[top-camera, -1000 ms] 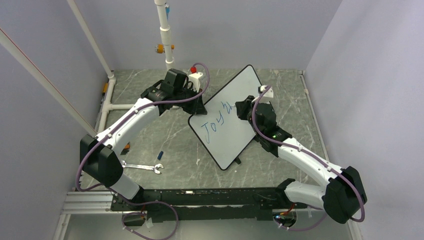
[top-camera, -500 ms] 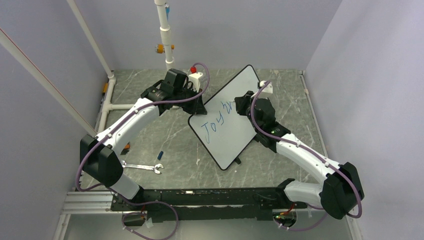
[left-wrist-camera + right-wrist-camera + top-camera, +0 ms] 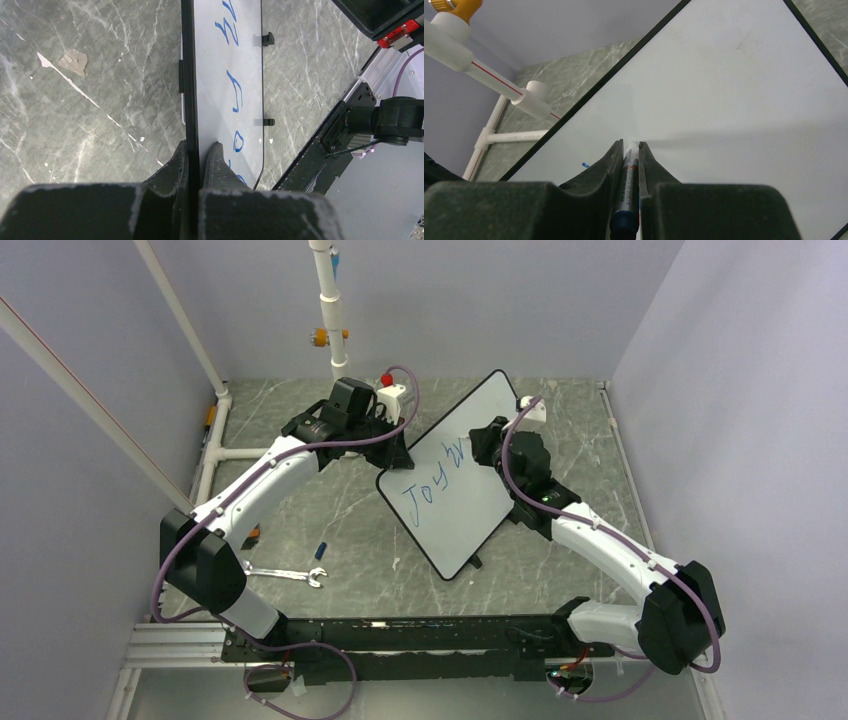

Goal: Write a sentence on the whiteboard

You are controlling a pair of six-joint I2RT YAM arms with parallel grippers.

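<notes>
The whiteboard (image 3: pixel 468 502) stands tilted on the table, its black-rimmed left edge clamped in my left gripper (image 3: pixel 398 452), which also shows in the left wrist view (image 3: pixel 196 149). Blue handwriting (image 3: pixel 432 480) on it reads "Joy" plus part of another word; it also shows in the left wrist view (image 3: pixel 234 95). My right gripper (image 3: pixel 487 445) is shut on a blue marker (image 3: pixel 629 180), its tip pressed to the whiteboard's face (image 3: pixel 734 85) near the upper middle. A short blue stroke (image 3: pixel 585 164) shows left of the right gripper (image 3: pixel 630 145).
A wrench (image 3: pixel 283 573) and a small blue marker cap (image 3: pixel 321 549) lie on the marble table left of the board. White pipes (image 3: pixel 330 310) stand at the back and left. The frame rail (image 3: pixel 400 630) runs along the near edge.
My right gripper has moved with the marker a little up and away along the board. The blue writing after "Joy" has grown. The left arm and the board have not moved.
</notes>
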